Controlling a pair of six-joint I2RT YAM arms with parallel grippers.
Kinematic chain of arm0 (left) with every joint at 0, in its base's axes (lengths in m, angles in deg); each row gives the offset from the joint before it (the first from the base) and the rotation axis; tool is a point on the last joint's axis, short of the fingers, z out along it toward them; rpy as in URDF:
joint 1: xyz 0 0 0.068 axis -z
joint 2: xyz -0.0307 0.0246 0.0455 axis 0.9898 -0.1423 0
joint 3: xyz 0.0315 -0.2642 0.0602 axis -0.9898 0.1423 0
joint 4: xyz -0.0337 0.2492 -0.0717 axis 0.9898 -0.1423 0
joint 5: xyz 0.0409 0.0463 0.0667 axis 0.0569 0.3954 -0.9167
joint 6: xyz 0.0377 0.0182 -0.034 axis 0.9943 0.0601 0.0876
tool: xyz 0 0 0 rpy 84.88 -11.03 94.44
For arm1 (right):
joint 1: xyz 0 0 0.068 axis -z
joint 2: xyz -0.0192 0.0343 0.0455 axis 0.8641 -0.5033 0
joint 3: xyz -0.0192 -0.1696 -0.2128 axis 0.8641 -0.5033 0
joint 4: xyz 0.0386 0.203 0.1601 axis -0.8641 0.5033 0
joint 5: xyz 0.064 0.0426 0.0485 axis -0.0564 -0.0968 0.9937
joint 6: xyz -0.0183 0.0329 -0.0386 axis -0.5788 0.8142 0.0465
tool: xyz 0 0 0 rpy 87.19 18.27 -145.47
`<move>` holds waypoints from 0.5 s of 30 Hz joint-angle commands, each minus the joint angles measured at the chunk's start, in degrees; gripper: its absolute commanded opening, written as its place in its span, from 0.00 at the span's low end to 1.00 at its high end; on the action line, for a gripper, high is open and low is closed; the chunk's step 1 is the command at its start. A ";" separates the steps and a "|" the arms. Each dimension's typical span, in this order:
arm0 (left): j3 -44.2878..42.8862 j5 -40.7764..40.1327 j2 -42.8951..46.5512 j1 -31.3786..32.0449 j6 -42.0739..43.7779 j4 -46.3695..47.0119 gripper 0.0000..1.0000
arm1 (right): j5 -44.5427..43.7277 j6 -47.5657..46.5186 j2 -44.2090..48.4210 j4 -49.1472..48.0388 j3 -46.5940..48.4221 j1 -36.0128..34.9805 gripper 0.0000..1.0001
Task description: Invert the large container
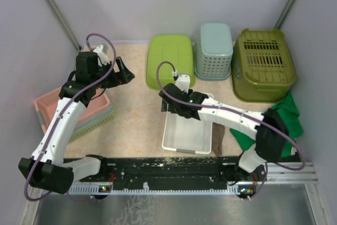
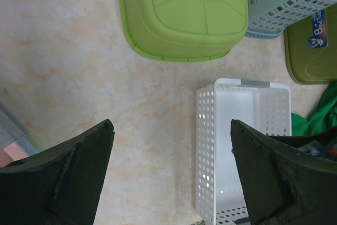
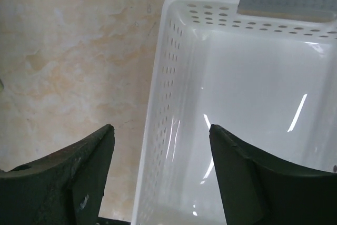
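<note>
1. At the left side of the bench, the left pincer (image 1: pixel 128 74) hangs above the surface near the pink basket (image 1: pixel 48 104). Its fingers are spread wide and hold nothing. From there the task's thing lies off to its right and well apart.
2. The white container (image 1: pixel 187 134) stands open side up at the middle of the bench's near edge. Its long axis runs from the near edge toward the far edge.
3. The right pincer (image 3: pixel 160 130) sits over the container's left long wall, close to the far-left corner. It is spread, with one finger outside the wall and the other inside the container. The wall stands in the gap, and we see neither pad pressing on it.
4. We judge the right arm to be far the nearer. The coming move turns on that wall staying between its fingers. A pinch there would let us roll the container about its long axis.
5. To the right, the green cloth (image 1: pixel 288 120) lies at the bench's right edge, so the bare surface to the left looks the freer side to tip toward.
</note>
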 commanded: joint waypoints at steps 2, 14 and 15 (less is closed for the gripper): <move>-3.72 -7.03 2.94 -0.48 3.01 -2.00 0.96 | 3.16 3.08 -7.11 -6.34 2.06 -0.01 0.69; -0.98 -6.09 3.68 -0.47 3.55 -1.38 0.96 | 8.89 2.00 -16.65 -9.25 4.99 -0.01 0.21; -0.79 -6.14 3.66 -0.51 3.62 -1.42 0.96 | 8.89 2.04 -16.45 -8.92 4.98 -0.05 0.15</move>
